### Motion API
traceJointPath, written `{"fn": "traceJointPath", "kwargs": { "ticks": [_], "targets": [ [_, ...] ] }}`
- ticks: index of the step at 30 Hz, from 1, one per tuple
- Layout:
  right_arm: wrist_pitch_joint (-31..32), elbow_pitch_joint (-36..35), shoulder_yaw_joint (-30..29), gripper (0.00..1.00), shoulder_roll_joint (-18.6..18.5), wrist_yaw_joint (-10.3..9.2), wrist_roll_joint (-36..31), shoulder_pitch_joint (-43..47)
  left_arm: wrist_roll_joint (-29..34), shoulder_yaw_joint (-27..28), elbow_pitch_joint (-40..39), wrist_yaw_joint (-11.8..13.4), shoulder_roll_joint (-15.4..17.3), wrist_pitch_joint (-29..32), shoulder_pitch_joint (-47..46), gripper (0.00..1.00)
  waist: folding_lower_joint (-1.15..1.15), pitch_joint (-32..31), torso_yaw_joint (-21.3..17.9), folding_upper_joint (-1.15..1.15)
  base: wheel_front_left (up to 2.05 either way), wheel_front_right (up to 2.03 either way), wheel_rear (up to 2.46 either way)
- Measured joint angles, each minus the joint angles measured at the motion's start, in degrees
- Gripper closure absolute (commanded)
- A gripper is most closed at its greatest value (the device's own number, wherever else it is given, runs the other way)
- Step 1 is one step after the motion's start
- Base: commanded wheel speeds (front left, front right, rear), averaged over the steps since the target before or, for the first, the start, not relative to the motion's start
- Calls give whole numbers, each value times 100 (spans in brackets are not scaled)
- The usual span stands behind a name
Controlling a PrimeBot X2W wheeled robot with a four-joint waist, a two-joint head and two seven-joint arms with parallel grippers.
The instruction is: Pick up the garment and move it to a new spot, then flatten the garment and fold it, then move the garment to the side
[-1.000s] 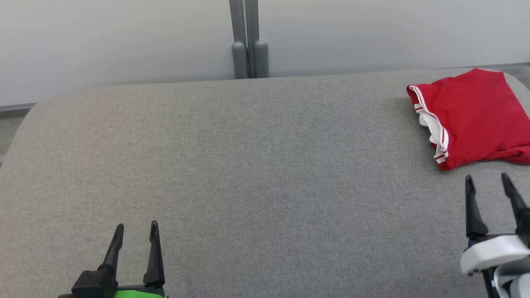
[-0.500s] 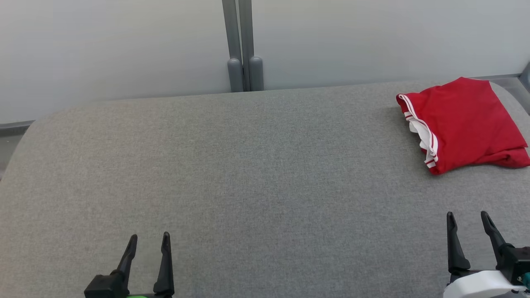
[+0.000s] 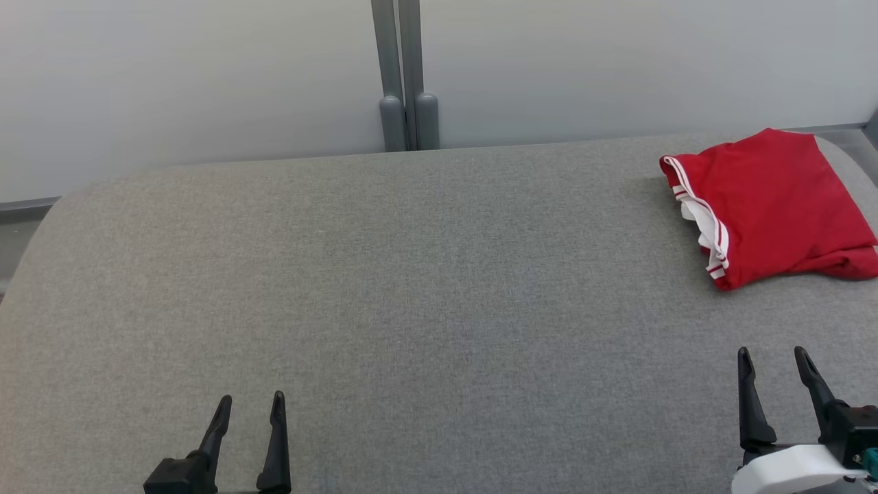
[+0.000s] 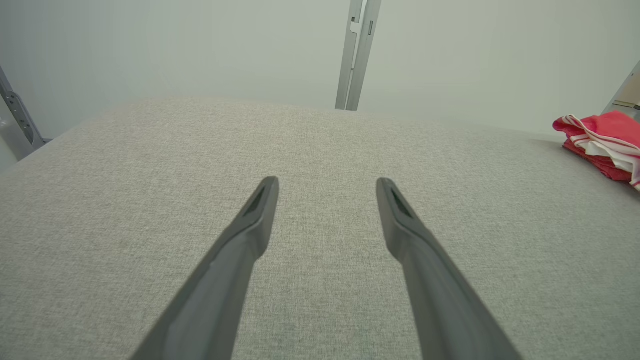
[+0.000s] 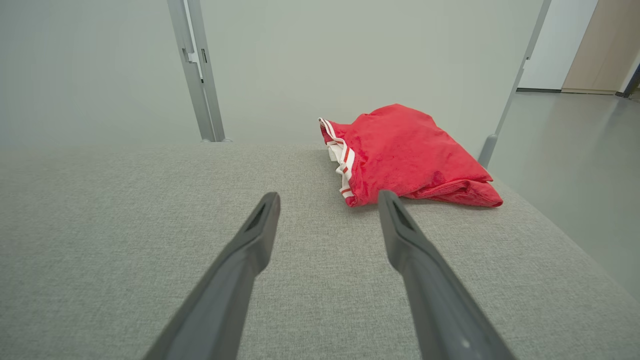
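Your left end effector (image 3: 252, 398) sits at the near left, its two dark fingers (image 3: 276, 439) spread apart and holding nothing. Your right end effector (image 3: 772, 351) is at the near right, likewise released and empty. Its tips point toward the folded red garment with white-striped trim (image 3: 775, 199), which lies apart from it at the far right corner of the grey fabric-covered worktop (image 3: 439, 288). Behind the worktop you have a pale wall (image 3: 171, 82) and a grey metal post (image 3: 405, 75).

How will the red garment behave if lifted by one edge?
Likely floppy: the red garment lies in soft folded layers, so it would probably unfold and droop. Probably light: thin cloth. Pushed across the textured grey surface, it may bunch rather than slide.
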Motion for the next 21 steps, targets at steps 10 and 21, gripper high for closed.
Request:
{"fn": "traceJointPath", "kwargs": {
  "ticks": [10,21],
  "targets": [
    [7,110,0,100,37,1,5,13,11,13,108,18,-5,16,24,100,0,32,17,0,0,0,0],
    [256,424,11,100,131,1,799,30,-701,73,344,12,-16,245,52,100,0,38,14,0,0,0,0]
  ]
}}
